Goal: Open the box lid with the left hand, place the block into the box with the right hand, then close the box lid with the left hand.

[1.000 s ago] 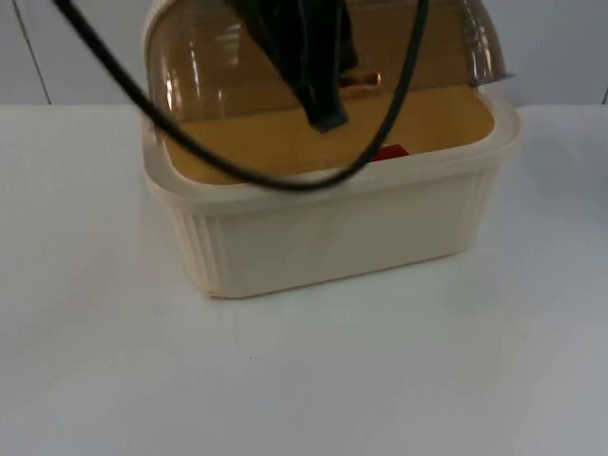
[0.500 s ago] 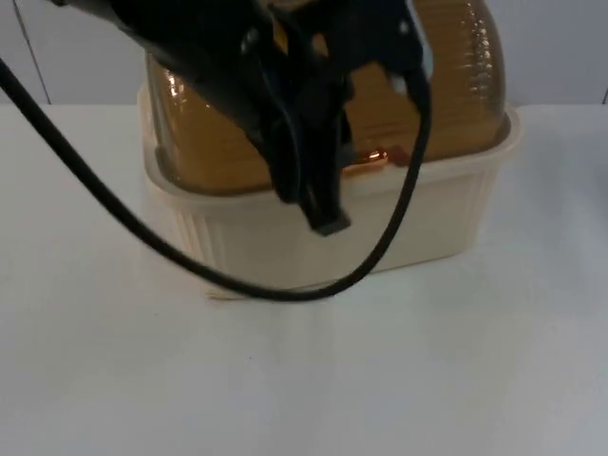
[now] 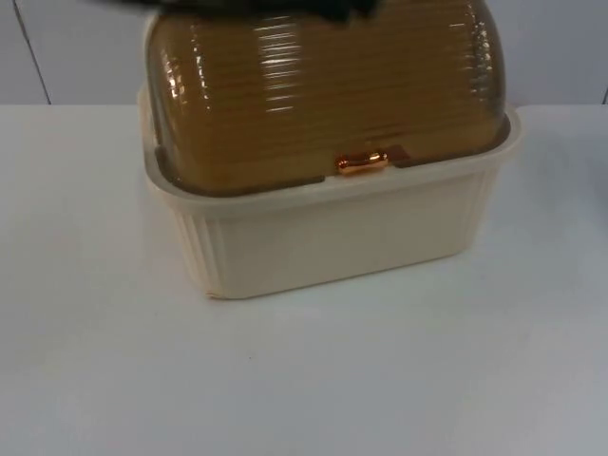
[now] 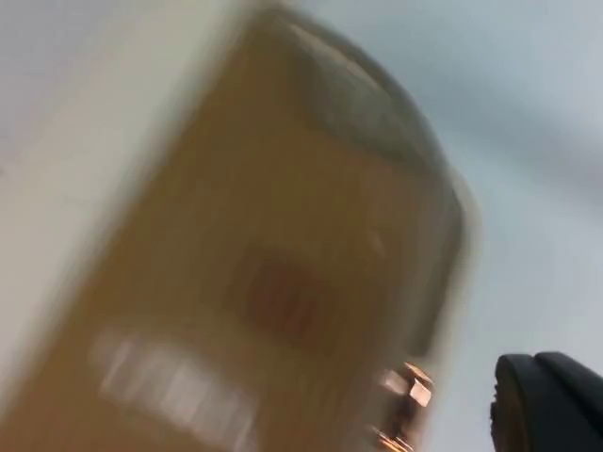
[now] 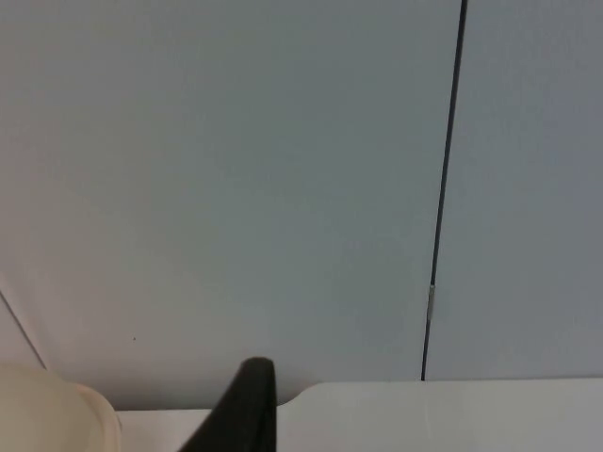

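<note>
Brown see-through lid (image 3: 323,104) is sitting shut on the box (image 3: 332,233), below the left gripper (image 4: 551,400), whose grip I cannot tell.

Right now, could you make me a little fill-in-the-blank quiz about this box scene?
1. The box's amber lid is ____.
2. The cream box stands on a ____ table.
3. The lid's small handle looks ____ coloured.
4. Seen through the lid, the block inside is ____.

Missing words: closed; white; copper; red
</note>
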